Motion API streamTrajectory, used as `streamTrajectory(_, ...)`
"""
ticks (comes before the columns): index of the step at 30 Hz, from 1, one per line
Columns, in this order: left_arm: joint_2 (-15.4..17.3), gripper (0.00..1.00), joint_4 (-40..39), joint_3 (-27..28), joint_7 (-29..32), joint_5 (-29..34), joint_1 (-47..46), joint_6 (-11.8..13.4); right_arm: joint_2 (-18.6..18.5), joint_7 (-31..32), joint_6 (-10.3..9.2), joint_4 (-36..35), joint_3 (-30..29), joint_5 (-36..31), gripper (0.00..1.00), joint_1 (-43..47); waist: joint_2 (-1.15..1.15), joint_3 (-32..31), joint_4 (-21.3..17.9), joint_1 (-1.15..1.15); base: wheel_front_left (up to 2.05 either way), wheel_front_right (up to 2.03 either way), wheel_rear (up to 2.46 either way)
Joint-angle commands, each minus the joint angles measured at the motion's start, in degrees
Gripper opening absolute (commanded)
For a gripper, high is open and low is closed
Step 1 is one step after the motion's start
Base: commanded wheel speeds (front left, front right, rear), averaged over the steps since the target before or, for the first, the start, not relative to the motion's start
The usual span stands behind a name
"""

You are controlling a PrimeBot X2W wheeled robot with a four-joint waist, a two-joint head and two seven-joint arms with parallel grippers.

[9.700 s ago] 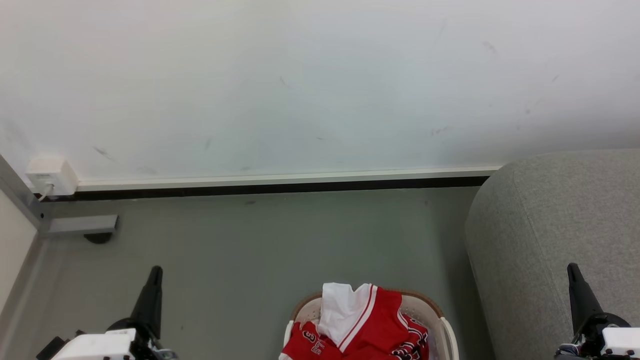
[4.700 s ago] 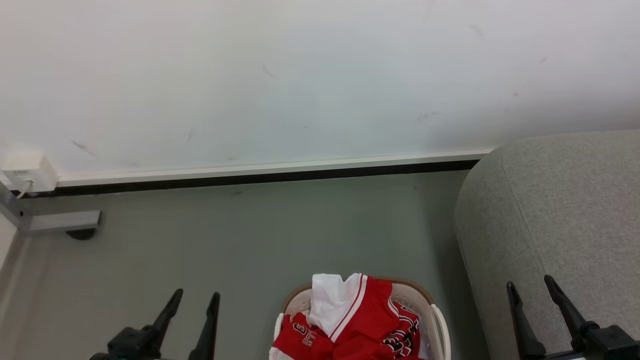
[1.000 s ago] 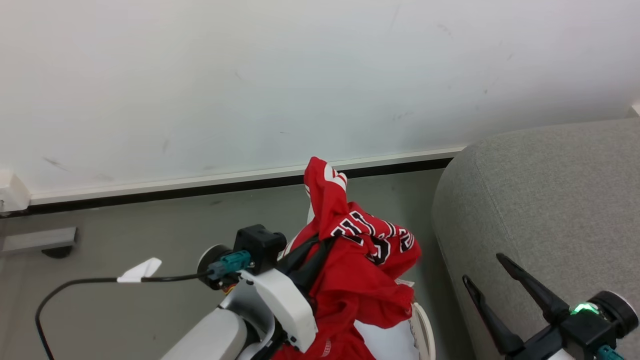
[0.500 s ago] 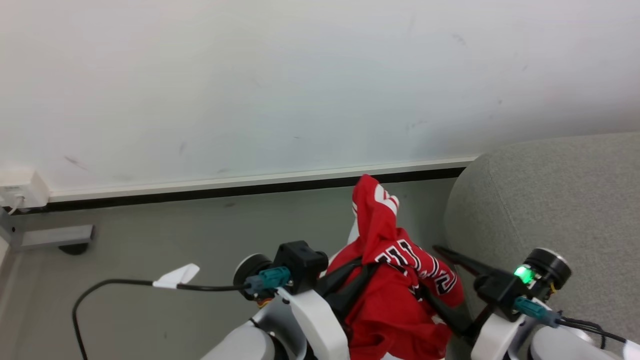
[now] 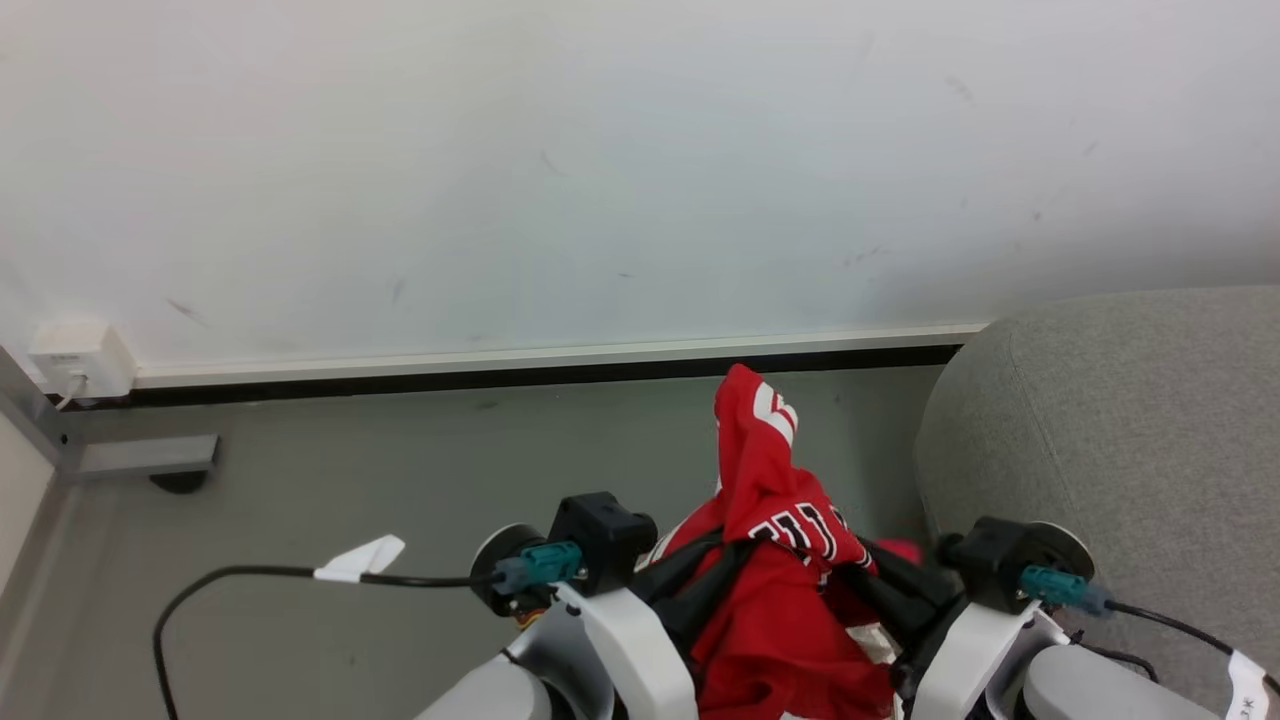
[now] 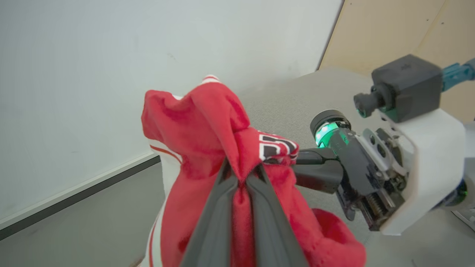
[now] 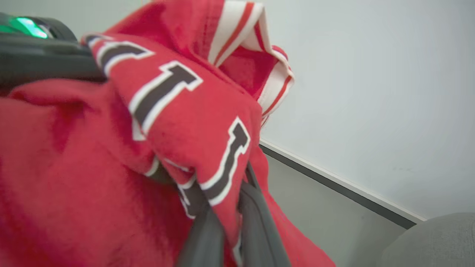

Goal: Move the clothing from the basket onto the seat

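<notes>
The red clothing [image 5: 770, 480], with white trim and black-and-white lettering, hangs bunched in the air between my two grippers. In the left wrist view my left gripper [image 6: 241, 174] is shut on a fold of the red clothing [image 6: 207, 122]. My right gripper [image 7: 228, 222] is shut on the lettered part of the clothing [image 7: 174, 122]. In the head view the left gripper [image 5: 740, 548] and the right gripper [image 5: 852, 565] meet from either side in the fabric. The grey seat [image 5: 1120, 430] stands just to the right. The clothing and my arms hide the basket.
A white wall and dark baseboard [image 5: 500, 378] run across the back. A wall socket box [image 5: 80, 358] and a grey metal bracket [image 5: 145, 455] sit at the far left. A black cable with a white tag [image 5: 360, 558] trails over the grey floor.
My right gripper swung in from the right and shut on the lifted clothing. The left gripper kept its hold. The head view shifted a little.
</notes>
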Motion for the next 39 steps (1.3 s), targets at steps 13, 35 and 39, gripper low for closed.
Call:
streamTrajectory(13, 0.9, 1.00, 4.7, 0.2, -6.7, 3.7, 2.2, 2.8, -0.9, -1.8, -0.01, -2.9, -13.5, 4.1, 0.00, 2.6, 0.00, 0.4, -1.8, 0.00, 0.00, 0.00, 0.00)
streamTrajectory(35, -1.0, 1.00, 8.7, -2.1, -11.9, 5.2, 0.6, 2.5, -3.8, -1.8, -0.01, -8.7, -22.7, 2.2, 0.00, 4.6, 0.00, 2.8, -12.1, 0.00, 0.00, 0.00, 0.00)
streamTrajectory(39, -1.0, 1.00, 8.7, -2.3, -11.9, 5.4, 0.0, 2.5, -4.3, -1.8, -0.01, -9.7, -24.4, 1.6, 0.00, 4.7, 0.00, 4.2, -15.9, 0.00, 0.00, 0.00, 0.00)
